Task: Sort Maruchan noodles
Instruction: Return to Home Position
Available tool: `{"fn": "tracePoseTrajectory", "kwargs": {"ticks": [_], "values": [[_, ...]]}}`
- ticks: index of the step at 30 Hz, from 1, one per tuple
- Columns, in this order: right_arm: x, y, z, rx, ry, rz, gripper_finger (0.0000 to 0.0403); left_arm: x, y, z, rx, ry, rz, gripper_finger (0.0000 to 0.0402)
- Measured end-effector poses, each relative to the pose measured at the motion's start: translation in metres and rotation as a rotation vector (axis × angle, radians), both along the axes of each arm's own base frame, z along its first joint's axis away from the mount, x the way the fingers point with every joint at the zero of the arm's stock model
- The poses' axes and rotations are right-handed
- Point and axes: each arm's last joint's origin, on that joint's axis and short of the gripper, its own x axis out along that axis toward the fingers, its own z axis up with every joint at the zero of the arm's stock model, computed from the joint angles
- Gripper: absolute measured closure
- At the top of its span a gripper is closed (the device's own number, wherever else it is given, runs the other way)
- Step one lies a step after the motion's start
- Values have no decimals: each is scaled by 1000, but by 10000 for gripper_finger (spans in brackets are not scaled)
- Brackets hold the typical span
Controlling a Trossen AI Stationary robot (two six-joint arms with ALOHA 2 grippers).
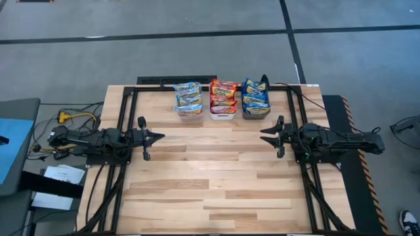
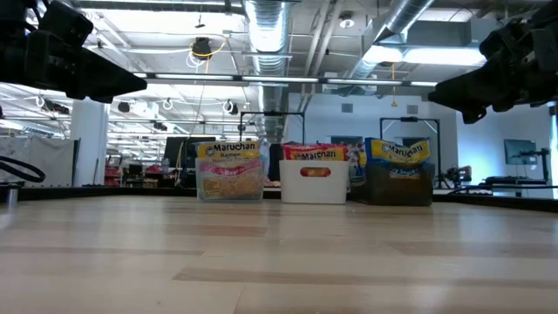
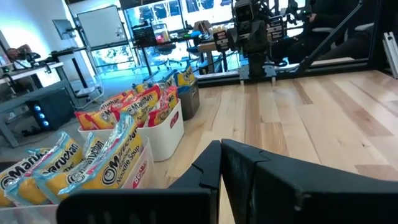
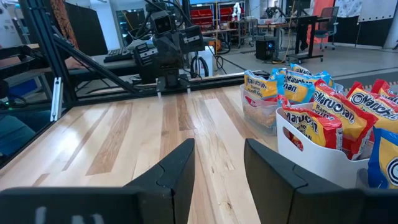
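Every pack of Maruchan noodles [image 1: 223,93] sits in 1 of 3 bins at the far edge of the table [image 1: 210,177], with both arms out at the sides.
Light-blue packs [image 1: 188,95] fill the clear bin [image 1: 190,113], red packs [image 1: 224,98] the white bin [image 1: 222,116], dark-blue packs [image 1: 255,96] the dark bin [image 1: 256,115]. The left gripper [image 1: 157,137] hovers over the left side, fingers pinched together and empty. The right gripper [image 1: 264,135] faces it from the right, fingers a narrow gap apart, holding nothing.
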Motion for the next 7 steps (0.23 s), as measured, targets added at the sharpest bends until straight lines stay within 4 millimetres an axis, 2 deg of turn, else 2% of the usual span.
{"fn": "tracePoseTrajectory", "kwargs": {"ticks": [7], "values": [[0,0,0,0,0,0,239,0,0,0,3,1,0,401]]}}
